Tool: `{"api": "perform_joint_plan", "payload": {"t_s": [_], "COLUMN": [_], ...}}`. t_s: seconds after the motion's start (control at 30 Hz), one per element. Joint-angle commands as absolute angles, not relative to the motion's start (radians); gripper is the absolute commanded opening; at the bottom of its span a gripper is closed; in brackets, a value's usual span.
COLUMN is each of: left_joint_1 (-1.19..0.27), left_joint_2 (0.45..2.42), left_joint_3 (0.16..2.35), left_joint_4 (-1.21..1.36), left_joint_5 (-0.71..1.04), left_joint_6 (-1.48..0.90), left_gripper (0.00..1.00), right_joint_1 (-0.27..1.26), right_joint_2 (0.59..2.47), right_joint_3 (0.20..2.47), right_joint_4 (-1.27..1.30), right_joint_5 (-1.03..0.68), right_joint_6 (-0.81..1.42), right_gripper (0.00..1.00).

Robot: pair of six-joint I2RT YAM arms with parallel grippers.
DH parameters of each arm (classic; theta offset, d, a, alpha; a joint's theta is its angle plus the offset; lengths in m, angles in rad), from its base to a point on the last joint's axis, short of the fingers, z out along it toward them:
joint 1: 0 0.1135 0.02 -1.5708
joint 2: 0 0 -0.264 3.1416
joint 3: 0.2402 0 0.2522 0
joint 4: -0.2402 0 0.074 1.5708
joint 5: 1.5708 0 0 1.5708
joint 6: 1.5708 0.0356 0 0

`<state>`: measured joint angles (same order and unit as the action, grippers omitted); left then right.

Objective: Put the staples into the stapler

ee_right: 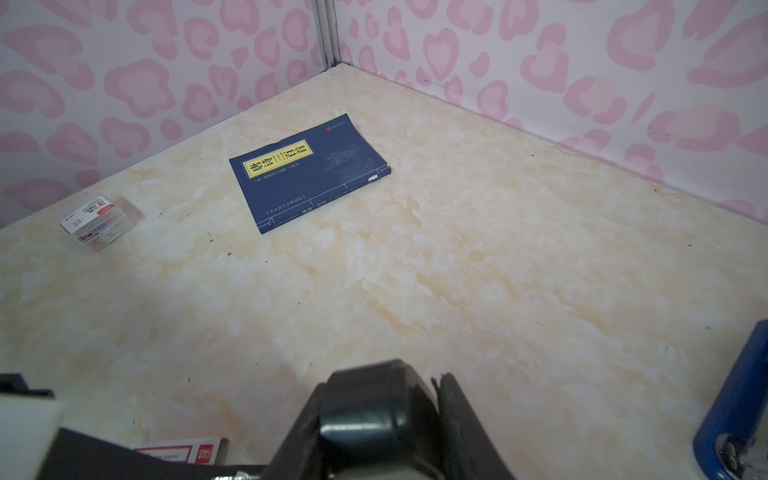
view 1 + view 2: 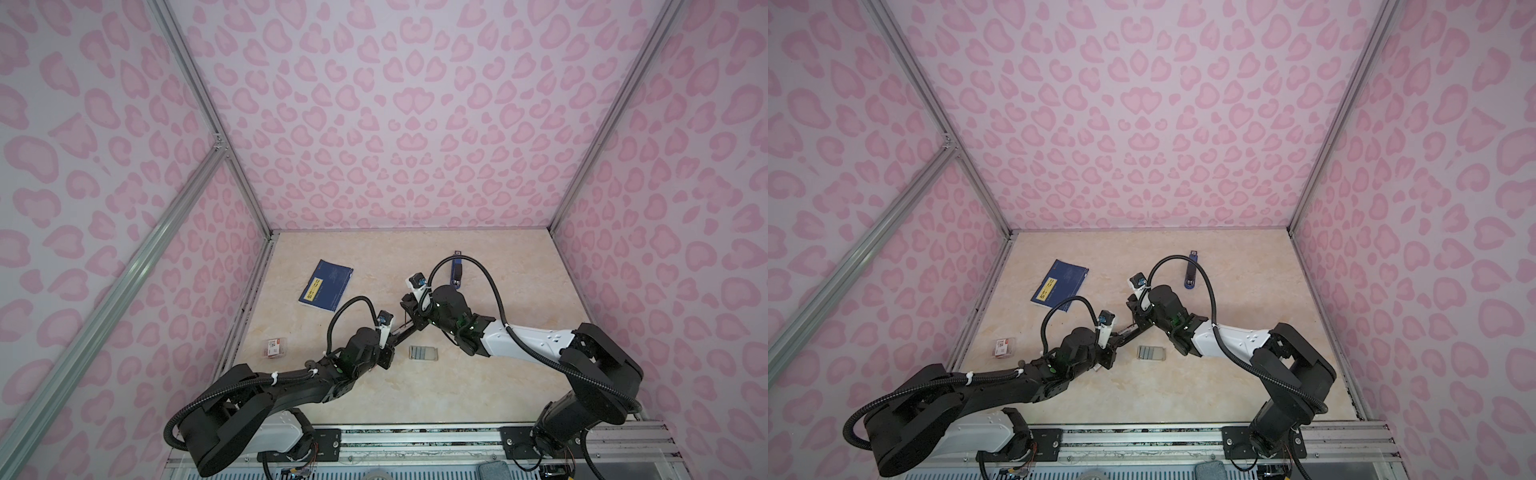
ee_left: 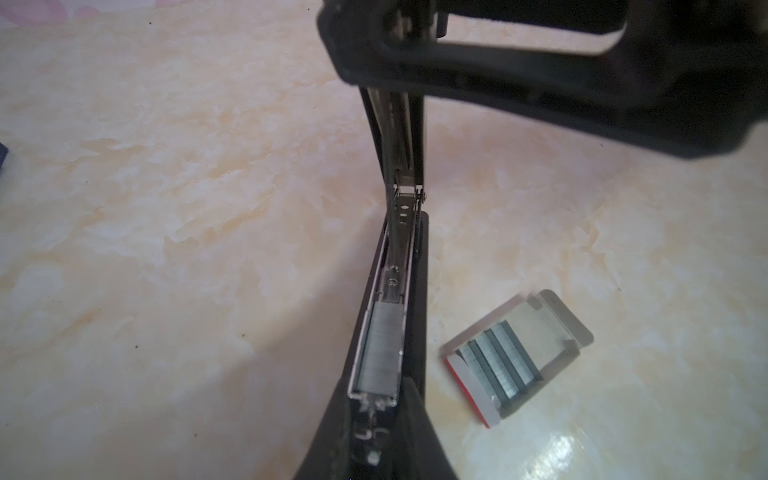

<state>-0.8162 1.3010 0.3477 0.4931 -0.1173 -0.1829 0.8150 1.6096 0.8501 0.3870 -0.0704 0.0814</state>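
**Desk inventory: black stapler held open between two arms**

**Top views.** In both top views I log a black stapler (image 2: 405, 330) at mid-desk, opened out and spanning two arms.
- The left end effector (image 2: 390, 345) is pinching its near-left end.
- The right end effector (image 2: 411, 311) is pinching its far-right end.
- The staples (image 2: 423, 353) are grey strips in an open cardboard tray (image 2: 434, 353) on the desk (image 2: 498, 382). They lie just near-right of the stapler and apart from it.
- A blue book (image 2: 326, 284) lies far left.
- A clear clip box (image 2: 276, 347) sits by the left edge.
- A blue stapler (image 2: 456, 272) lies far, right of centre.

**Left wrist.**
- The stapler's magazine is open.
- One loaded strip (image 3: 380, 349) sits in the channel, at the end nearest the left end effector.
- The lifted top arm runs up into the right end effector, which is clamped on it.
- The staples (image 3: 498, 361) lie side by side in the tray, beside the stapler and not touching it.

**Right wrist.**
- The stapler's rounded black cap (image 1: 374, 411) sits between the end effector's fingers.
- A separate red-and-white printed box (image 1: 178, 451) shows at the picture's edge.
- I also see the book, the clip box and part of the blue stapler.
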Motion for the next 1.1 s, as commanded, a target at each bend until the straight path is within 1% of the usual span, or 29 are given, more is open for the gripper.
{"api": "perform_joint_plan", "payload": {"t_s": [0.0, 0.6, 1.07], "left_joint_1": [-0.817, -0.817, -0.817], "left_joint_2": [1.296, 1.285, 1.274], "left_joint_3": [0.364, 0.367, 0.373], "left_joint_4": [0.550, 0.540, 0.530], "left_joint_5": [-0.089, -0.091, -0.092], "left_joint_6": [-0.167, -0.170, -0.170], "left_gripper": [0.11, 0.11, 0.11], "right_joint_1": [0.844, 0.935, 0.958], "right_joint_2": [1.619, 1.622, 1.627], "right_joint_3": [0.857, 0.892, 0.904], "right_joint_4": [0.325, 0.301, 0.291], "right_joint_5": [-0.202, -0.197, -0.214], "right_joint_6": [0.177, 0.133, 0.147], "right_gripper": [0.37, 0.41, 0.47]}}
